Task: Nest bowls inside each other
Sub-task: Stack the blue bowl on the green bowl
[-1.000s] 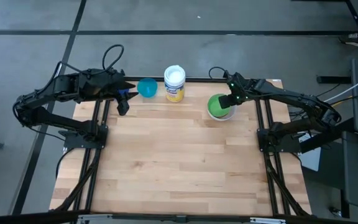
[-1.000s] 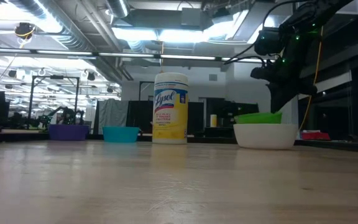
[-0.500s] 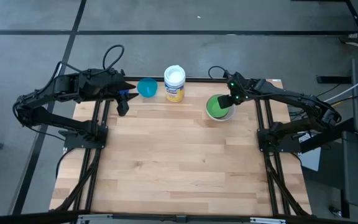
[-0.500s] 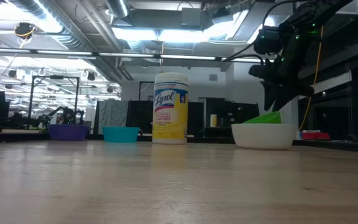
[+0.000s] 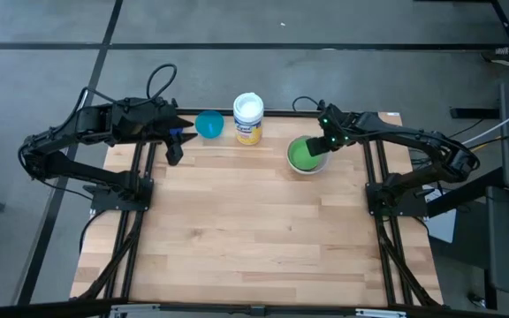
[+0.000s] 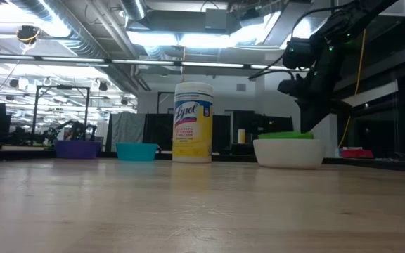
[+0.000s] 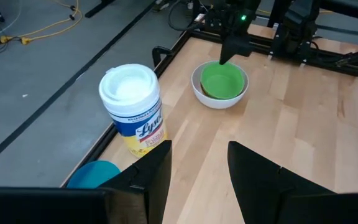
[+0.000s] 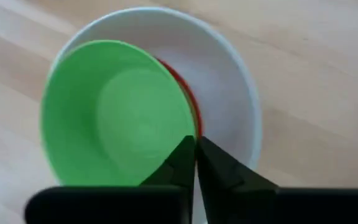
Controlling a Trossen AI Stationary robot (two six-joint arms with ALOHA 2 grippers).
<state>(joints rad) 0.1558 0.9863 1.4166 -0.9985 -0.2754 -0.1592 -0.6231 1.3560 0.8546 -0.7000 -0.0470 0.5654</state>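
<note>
At the table's far right stands the white bowl. The green bowl lies level in it, on a red bowl of which only a sliver shows. My right gripper comes down on the green bowl's rim, shut. The teal bowl stands on its base at the far edge. A dark blue bowl stands left of it. My left gripper hovers open at the far left, holding nothing. My right gripper has its fingertips on the green bowl's rim, on the side toward the table's right. The seam between the fingers sits on that rim, one finger over the bowl's inside and the other outside it. They slant steeply down from the right. The bowl rests level in the white bowl.
An upright yellow-labelled container with a white lid stands at the far edge between the teal bowl and the white bowl. The wooden tabletop stretches bare toward the near edge. Dark frame rails run along both sides.
The green bowl, tilted with one side raised above the white bowl's rim, has sunk and now lies level inside it. My right gripper has gone slightly down and toward the table's left. The white bowl has slid a little the same way.
</note>
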